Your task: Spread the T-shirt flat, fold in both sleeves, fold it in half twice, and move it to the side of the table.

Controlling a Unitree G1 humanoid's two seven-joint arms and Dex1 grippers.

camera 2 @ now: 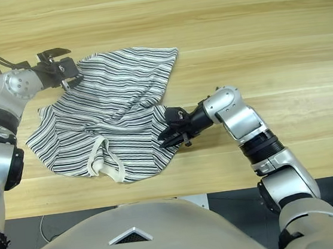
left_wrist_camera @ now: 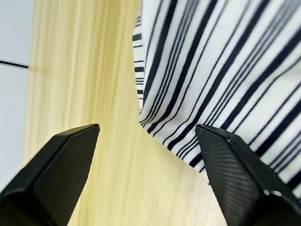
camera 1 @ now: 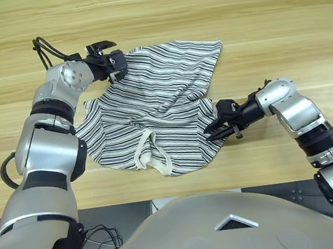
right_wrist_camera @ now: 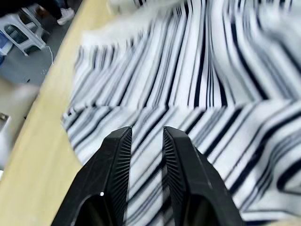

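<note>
The T-shirt (camera 1: 151, 96) lies on the wooden surface (camera 1: 264, 29) in front of the robot, with its pale collar (camera 1: 152, 156) at the near edge and its hem on the far side. It is not flat yet. The near right part is doubled over on itself, creases run slantwise across the middle, and both sleeves are laid out clearly enough to tell from the body, one at each side.

The right pincer (camera 1: 212, 133) sits low at the near right border of the cloth, pointing into it. I cannot tell whether it is clenched on the fabric or released.

Farther off, the left pincer (camera 1: 110, 62) is at the shirt's far left corner. It is released and spread wide, and the striped edge lies between its two sides, with bare wood under the outer one. It is not grasping anything.

By my reading the task is in its first step, spreading. With a pincer at each of two opposite corners, the cloth looks about to be pulled taut. None of the later steps looks done: both sleeve folds, the two halvings and the move to the side of the surface are all left. The far stretch of the surface beyond the hem is bare wood.
</note>
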